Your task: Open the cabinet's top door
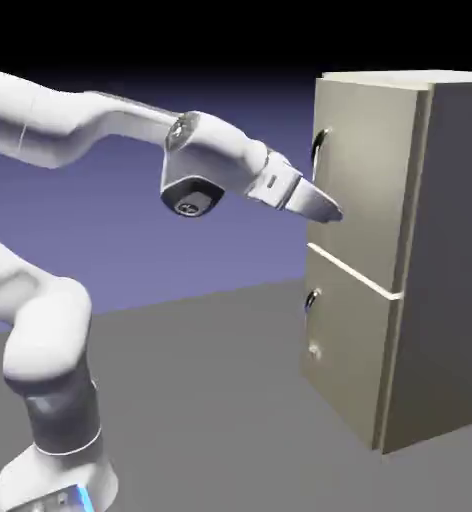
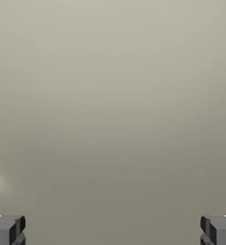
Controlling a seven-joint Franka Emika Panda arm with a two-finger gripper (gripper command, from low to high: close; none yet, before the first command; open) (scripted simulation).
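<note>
The beige cabinet [image 1: 450, 260] stands at the exterior view's right, its grey side facing the camera. The top door [image 1: 375, 170] carries a curved silver handle [image 1: 320, 150] near its left edge and lies about flush with the cabinet front. My gripper [image 1: 332, 212] points at the door's lower left part, below the handle, with its tips at or very near the panel. In the hand view the beige door [image 2: 113, 105] fills the picture. The two grey fingertips [image 2: 7, 230] sit far apart at the bottom corners, so the gripper [image 2: 113, 232] is open with nothing between them.
Below the top door is a shorter lower door [image 1: 350, 350] with a small handle [image 1: 312, 298]. The grey floor [image 1: 210, 400] stretches between the robot's base and the cabinet.
</note>
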